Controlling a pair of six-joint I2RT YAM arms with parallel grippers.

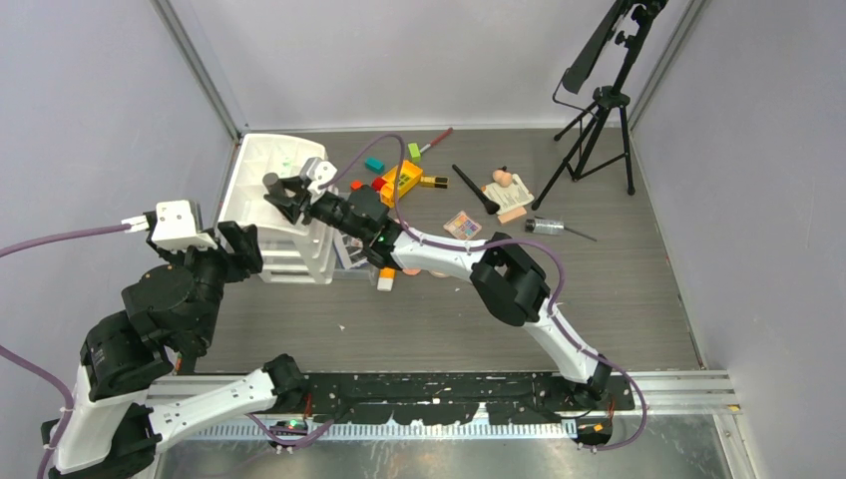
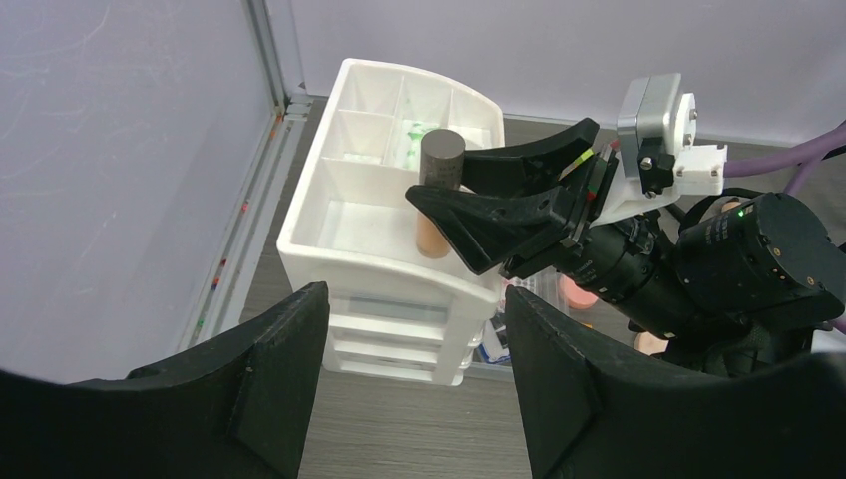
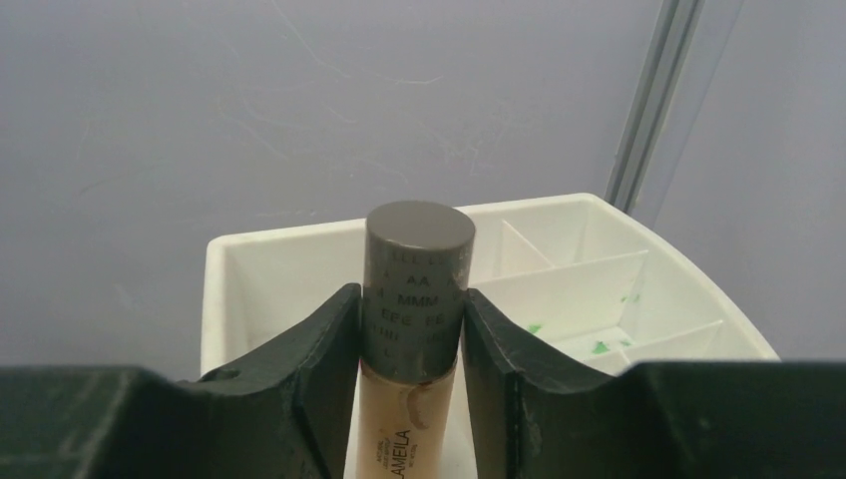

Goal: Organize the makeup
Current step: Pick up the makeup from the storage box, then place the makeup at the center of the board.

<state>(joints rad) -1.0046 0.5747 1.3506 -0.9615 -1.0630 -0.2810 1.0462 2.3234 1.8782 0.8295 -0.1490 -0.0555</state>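
Now right arm stretches left across the surface, right gripper (image 3: 411, 324) clamped on upright beige tube (image 3: 407, 424) over white organizer (image 2: 339, 249) at left edge; left gripper (image 2: 414, 384) apart nearby.

the organizer (image 1: 254, 175) stands at the back left of the counter (image 1: 619, 299), by the wall. the foundation bottle (image 3: 417, 289) is upright between the right gripper's (image 3: 411, 304) fingers, reaching down into the organizer's near compartment. the left gripper (image 1: 242, 249) is just before the organizer. to the organizer's right lie the toy brick (image 1: 401, 182), brush (image 1: 475, 190) and palette (image 1: 462, 225). the tripod (image 1: 599, 110) stands far right.
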